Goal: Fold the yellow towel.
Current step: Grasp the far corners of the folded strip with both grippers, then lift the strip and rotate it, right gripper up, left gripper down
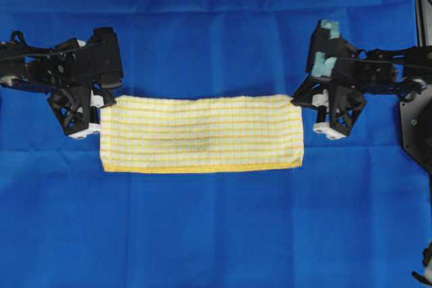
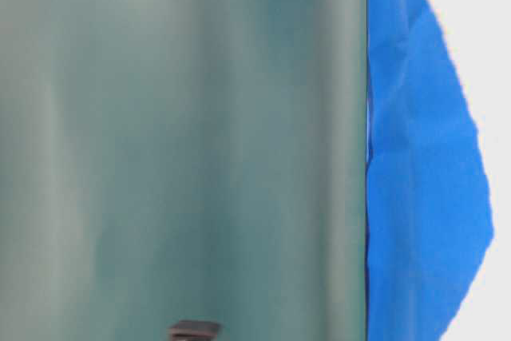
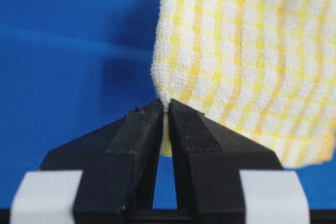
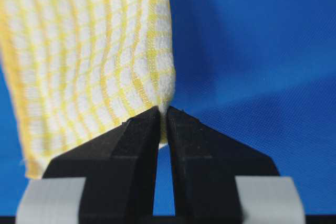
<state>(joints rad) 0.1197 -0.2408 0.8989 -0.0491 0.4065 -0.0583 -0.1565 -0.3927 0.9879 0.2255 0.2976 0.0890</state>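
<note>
The yellow towel (image 1: 201,133) lies as a long folded band across the middle of the blue cloth, its solid yellow hem along the near edge. My left gripper (image 1: 102,101) pinches the towel's far left corner, and in the left wrist view the black jaws are shut on the corner of the towel (image 3: 247,61). My right gripper (image 1: 317,99) holds the far right corner the same way; its jaws are shut on the checked towel (image 4: 89,51) in the right wrist view. Both held corners are raised slightly off the cloth.
A large plain blue cloth (image 1: 216,227) covers the whole table under the towel. In the table-level view a blurred dark green surface (image 2: 184,149) fills most of the frame, with blue cloth (image 2: 423,197) at its right. A black frame (image 1: 422,5) stands at the right edge.
</note>
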